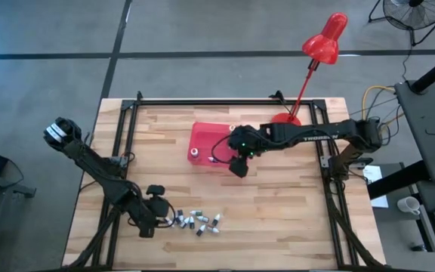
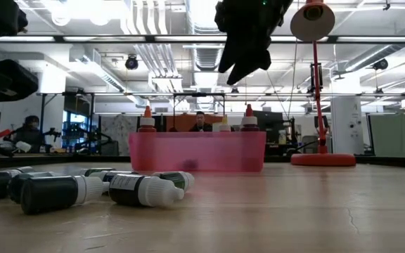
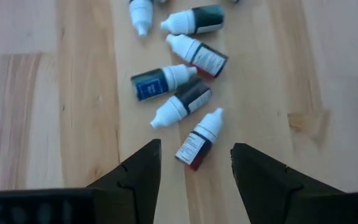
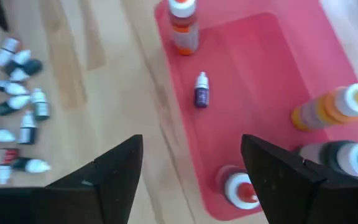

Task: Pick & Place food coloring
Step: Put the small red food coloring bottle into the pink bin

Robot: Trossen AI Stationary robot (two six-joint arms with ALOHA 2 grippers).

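Observation:
Several small food coloring bottles with white caps lie on their sides in a loose cluster on the wood table near its front edge. My left gripper is open just above them, its fingers on either side of a red-labelled bottle without touching it. A shallow red tray sits mid-table. Standing in it are taller squeeze bottles: orange, yellow-orange, green and red. One small purple bottle lies on the tray floor. My right gripper hangs open above the tray's near right part, holding nothing.
A red desk lamp stands on its base behind the tray's right end. Black frame rails run along the table's left, right and far sides. Bare wood lies between the tray and the bottle cluster.

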